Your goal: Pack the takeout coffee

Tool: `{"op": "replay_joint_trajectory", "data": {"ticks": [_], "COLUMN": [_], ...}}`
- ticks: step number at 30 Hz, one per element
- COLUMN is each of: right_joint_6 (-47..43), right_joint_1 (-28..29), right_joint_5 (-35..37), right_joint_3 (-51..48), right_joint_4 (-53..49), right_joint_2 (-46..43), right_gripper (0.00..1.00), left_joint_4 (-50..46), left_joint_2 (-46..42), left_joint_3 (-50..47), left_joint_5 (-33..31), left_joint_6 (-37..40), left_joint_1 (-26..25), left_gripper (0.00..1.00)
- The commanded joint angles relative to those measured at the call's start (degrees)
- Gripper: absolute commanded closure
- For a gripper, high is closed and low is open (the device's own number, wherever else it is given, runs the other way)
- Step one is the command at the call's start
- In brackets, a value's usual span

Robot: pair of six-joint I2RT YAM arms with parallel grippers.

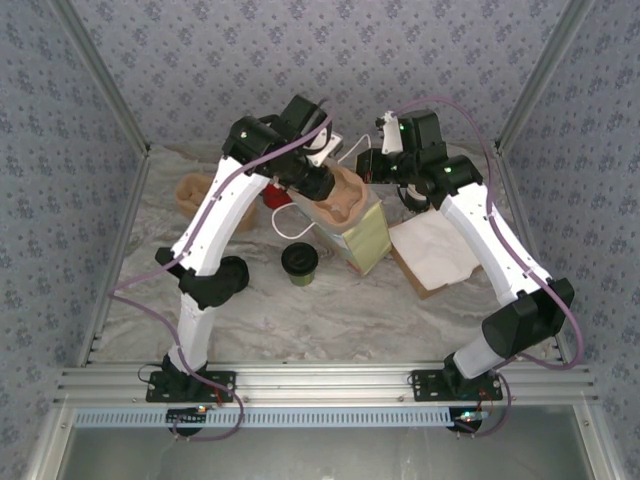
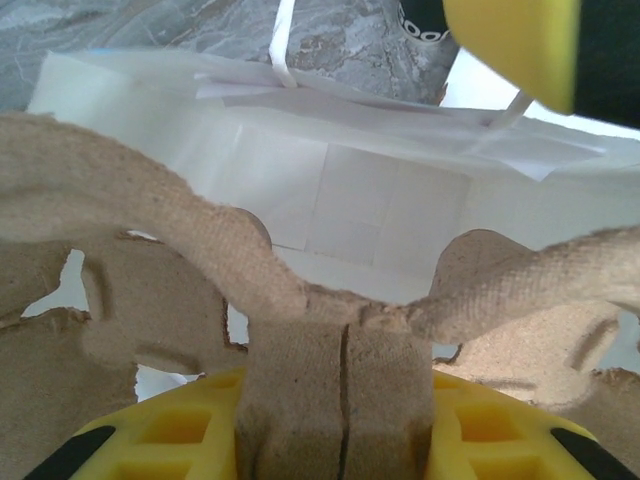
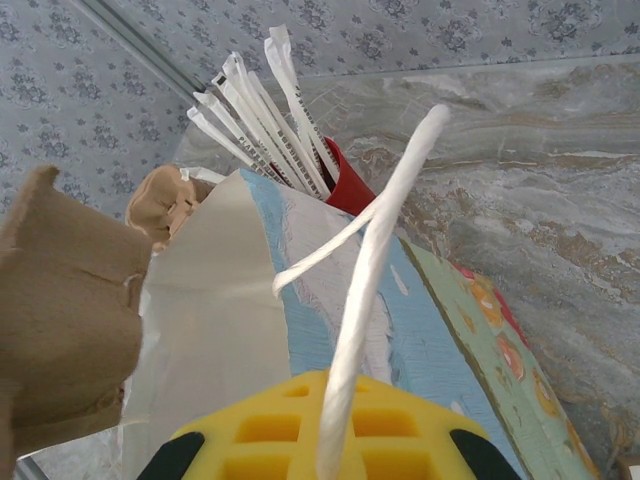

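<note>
Left end effector (image 2: pixel 345 430) clamps a brown pulp cup carrier (image 2: pixel 150 230) over the yellow-green paper gift bag (image 1: pixel 368 238); right end effector (image 3: pixel 330 445) pinches its white handle (image 3: pixel 385 220).

The bag (image 1: pixel 365 235) stands mid-desk (image 1: pixel 330 320). The cup (image 1: pixel 299 262) stands on the desk just left of the bag, at its near corner. The carrier (image 1: pixel 340 198) hangs over the bag's mouth, gripped by the left end effector (image 2: pixel 340 420). The right end effector (image 3: pixel 330 430) grips the bag's handle (image 3: pixel 370 300). A stack of carriers (image 1: pixel 195 192) lies back left. Paper (image 1: pixel 435 250) lies right of the bag. A holder (image 3: pixel 345 185) of sticks (image 3: pixel 260 110) stands behind the bag's left side.
</note>
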Motion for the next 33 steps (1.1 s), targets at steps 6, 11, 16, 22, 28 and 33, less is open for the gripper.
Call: {"op": "replay_joint_trajectory", "data": {"ticks": [6, 11, 16, 22, 28, 33], "right_joint_6": [1.6, 1.8, 1.9, 2.5, 4.5, 6.4], "right_joint_1": [0.4, 0.4, 0.4, 0.3, -0.5, -1.7], "right_joint_5": [-1.6, -2.1, -2.9, -3.4, -4.2, -5.3], "right_joint_3": [0.0, 0.1, 0.0, -1.0, -2.0, -2.8], "right_joint_4": [1.0, 1.0, 1.0, 1.0, 2.5, 3.4], "right_joint_2": [-2.1, -2.1, -2.0, -2.0, -1.7, -1.5], "right_gripper": [0.99, 0.99, 0.99, 0.99, 0.99, 0.99], "left_joint_4": [14.9, 17.7, 18.9, 19.3, 18.7, 18.2], "left_joint_2": [-12.3, -11.8, -10.4, -8.5, -6.8, -5.7], "left_joint_3": [-25.0, -27.8, -27.1, -24.9, -24.7, -24.3], "left_joint_5": [3.8, 6.7, 5.5, 4.3, 3.6, 4.3], "left_joint_6": [0.9, 1.3, 1.1, 2.0, 4.5, 6.7], "left_joint_1": [1.4, 2.1, 2.1, 2.1, 2.0, 1.6], "left_gripper": [0.66, 0.68, 0.69, 0.69, 0.69, 0.69]}}
